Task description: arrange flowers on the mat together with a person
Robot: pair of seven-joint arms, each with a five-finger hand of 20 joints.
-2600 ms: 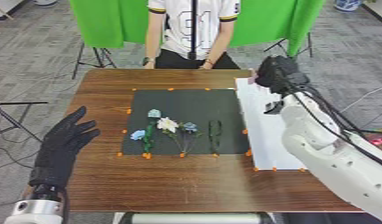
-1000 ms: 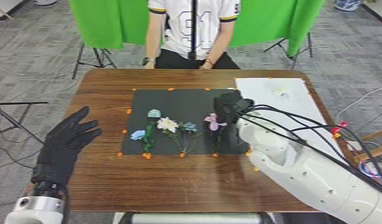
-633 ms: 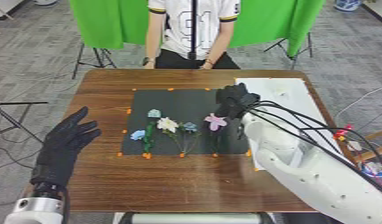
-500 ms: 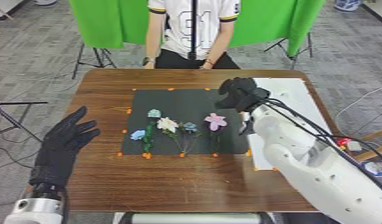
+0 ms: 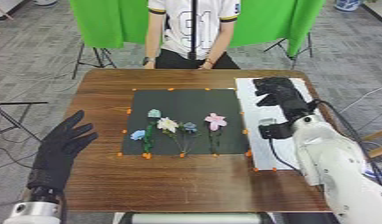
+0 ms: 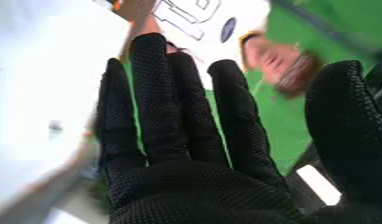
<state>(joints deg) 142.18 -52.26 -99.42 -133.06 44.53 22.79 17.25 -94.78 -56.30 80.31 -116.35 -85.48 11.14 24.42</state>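
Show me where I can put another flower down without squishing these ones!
There's room on the mat, in its far strip between the flowers and the edge nearest the person. The table also has a wide patch between the mat and its near edge. It's crowded where the white flower sits among the blue ones, and the right hand is over the white sheet.

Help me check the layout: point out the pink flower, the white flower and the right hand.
Pink flower [image 5: 216, 121]: head view, on its petals.
White flower [image 5: 167, 124]: head view, on its petals.
Right hand [image 6: 189, 189]: right wrist view, on its palm.
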